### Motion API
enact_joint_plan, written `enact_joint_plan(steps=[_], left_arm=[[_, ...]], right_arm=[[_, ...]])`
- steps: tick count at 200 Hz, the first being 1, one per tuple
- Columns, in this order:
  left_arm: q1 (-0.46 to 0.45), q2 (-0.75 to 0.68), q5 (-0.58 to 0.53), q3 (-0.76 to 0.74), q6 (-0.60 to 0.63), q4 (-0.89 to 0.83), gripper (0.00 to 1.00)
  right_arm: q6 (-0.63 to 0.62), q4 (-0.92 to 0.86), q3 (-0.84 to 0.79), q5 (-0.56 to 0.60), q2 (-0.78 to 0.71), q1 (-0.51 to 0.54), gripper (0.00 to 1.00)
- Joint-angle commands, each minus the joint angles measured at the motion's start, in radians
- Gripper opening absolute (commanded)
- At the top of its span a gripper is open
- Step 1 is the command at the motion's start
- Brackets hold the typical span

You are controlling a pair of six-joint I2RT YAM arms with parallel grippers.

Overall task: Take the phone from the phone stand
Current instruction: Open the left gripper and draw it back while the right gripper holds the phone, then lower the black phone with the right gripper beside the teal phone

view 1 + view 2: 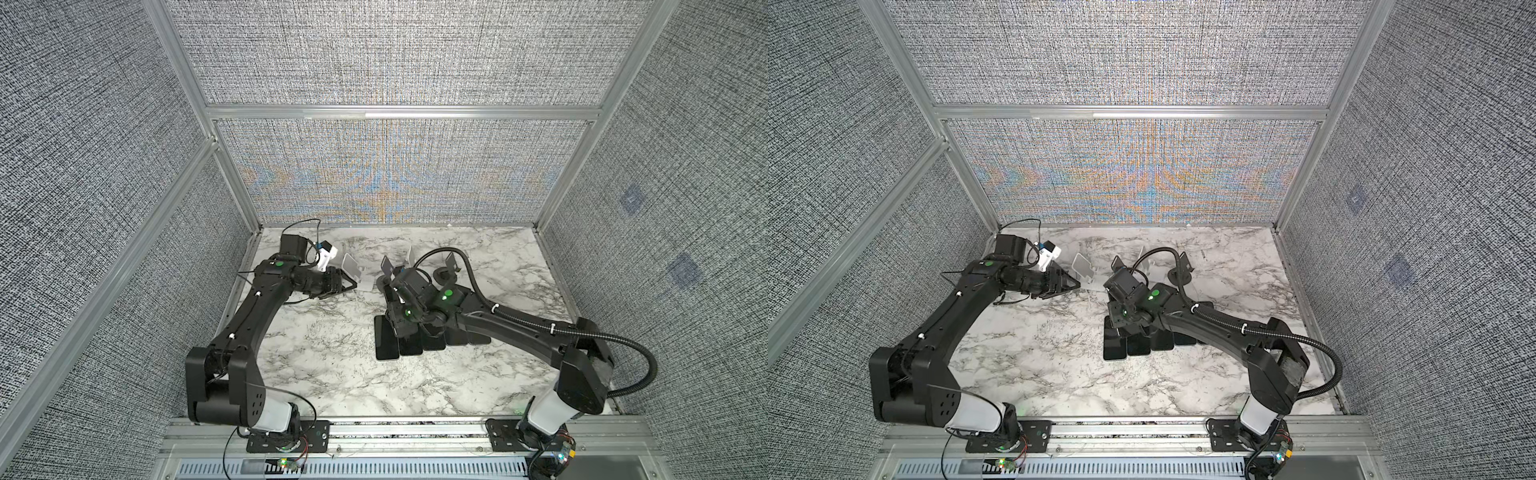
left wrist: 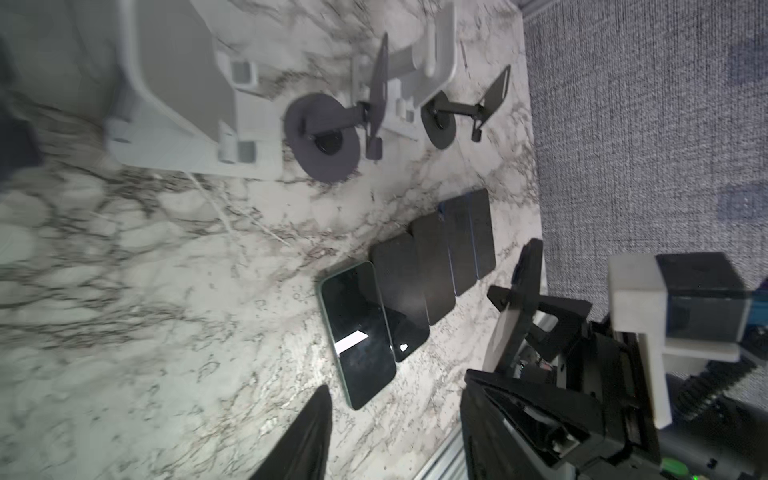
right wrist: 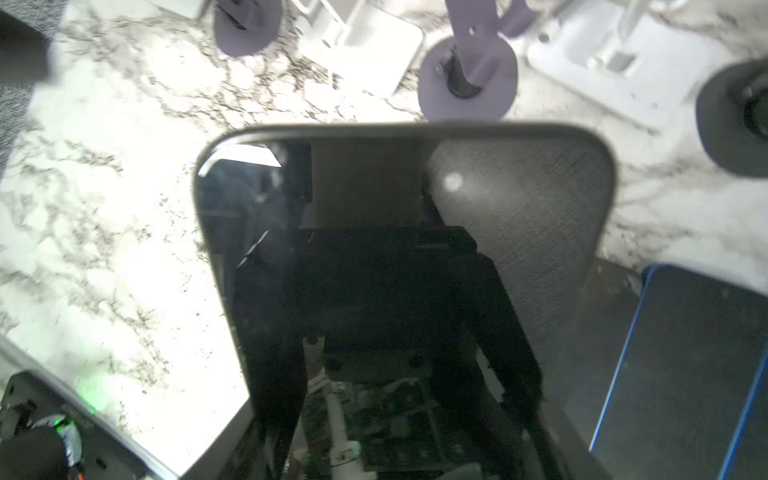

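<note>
Phone (image 3: pixel 519 199): off the stands, held up in R pincer. Dark screen fills mid-frame in R wrist view and mirrors the wrist hardware. In L wrist view it sits lower right of frame, nearly edge-on, tilted.
R pincer (image 3: pixel 365 286): clamped on phone, one finger along each long edge. In both top views it is near mid-frame, mostly hidden under its own wrist, over the frame-left end of the phone row.
Phone row (image 1: pixel 432 343): 5 phones flat on table, packed side by side, screens up. Blue-rimmed phone (image 3: pixel 685 374) shows lower right in R wrist view, beside the held one.
Phone stand (image 1: pixel 352 267): white, upper centre-left of frame in both top views, just right of L pincer tips; can't tell if they touch.
L pincer (image 1: pixel 347 289): jaws apart, nothing between them, aimed at that stand.
Other stands: near black stand (image 2: pixel 324 141), second white stand (image 2: pixel 442 54) and far black stand (image 2: pixel 440 120), lined up across top of L wrist view.
Table (image 1: pixel 332 374): white-grey marble.
</note>
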Motion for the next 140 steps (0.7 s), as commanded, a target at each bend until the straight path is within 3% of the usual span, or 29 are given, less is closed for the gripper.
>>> enact_joint_plan(steps=[1,28,68,140], left_arm=[[0.033,-0.06,-0.159,-0.007,-0.025,0.044,0.52],[0.086,-0.148,-0.277,-0.024,-0.056,0.058,0.51],[0.123,-0.252,-0.315,-0.119,-0.087,0.191,0.51],[0.144,-0.275,-0.365,-0.115,-0.1,0.178,0.51]], right_arm=[[0.178,-0.063,0.051,0.146,0.034,0.041,0.0],[0.3,-0.125,0.159,0.233,0.131,0.115,0.0],[0.421,-0.222,0.375,0.231,0.333,0.177,0.0],[0.476,-0.263,0.562,0.222,0.533,0.226,0.0]])
